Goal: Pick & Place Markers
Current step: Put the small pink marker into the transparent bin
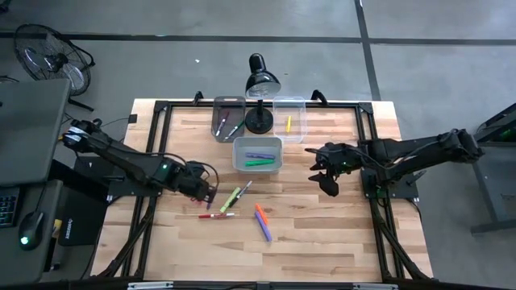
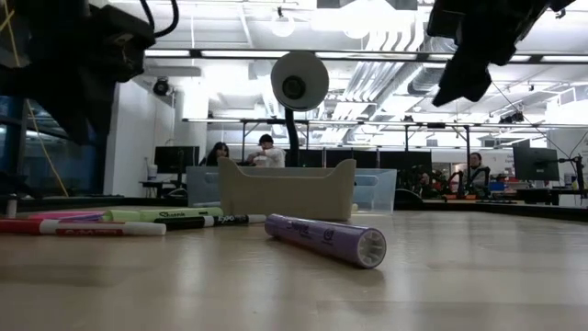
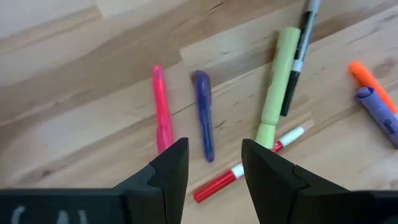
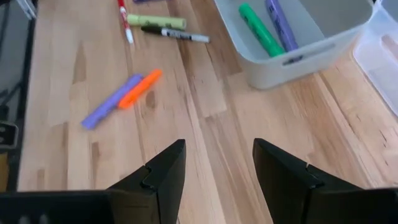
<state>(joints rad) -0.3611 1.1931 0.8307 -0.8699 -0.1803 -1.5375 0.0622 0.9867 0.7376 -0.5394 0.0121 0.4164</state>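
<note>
Several markers lie flat on the wood table. In the left wrist view these are a pink marker (image 3: 161, 109), a blue-purple one (image 3: 203, 115), a yellow-green one (image 3: 277, 84), a black pen (image 3: 298, 56), a red-and-white one (image 3: 249, 168), an orange one (image 3: 367, 78) and a lavender one (image 3: 379, 112). My left gripper (image 3: 214, 165) (image 1: 201, 189) hovers open above the pink and blue-purple markers. My right gripper (image 4: 217, 168) (image 1: 326, 181) is open above bare wood, right of the front bin (image 1: 258, 153). That bin holds a green marker (image 4: 261, 29) and a purple marker (image 4: 281, 25).
Two more clear bins (image 1: 228, 118) (image 1: 289, 118) stand at the far side, with a black desk lamp (image 1: 262, 80) between them; one holds a yellow marker. A lavender marker (image 2: 326, 241) lies nearest the table's near edge. Bare wood shows at the near right. People sit in the room behind.
</note>
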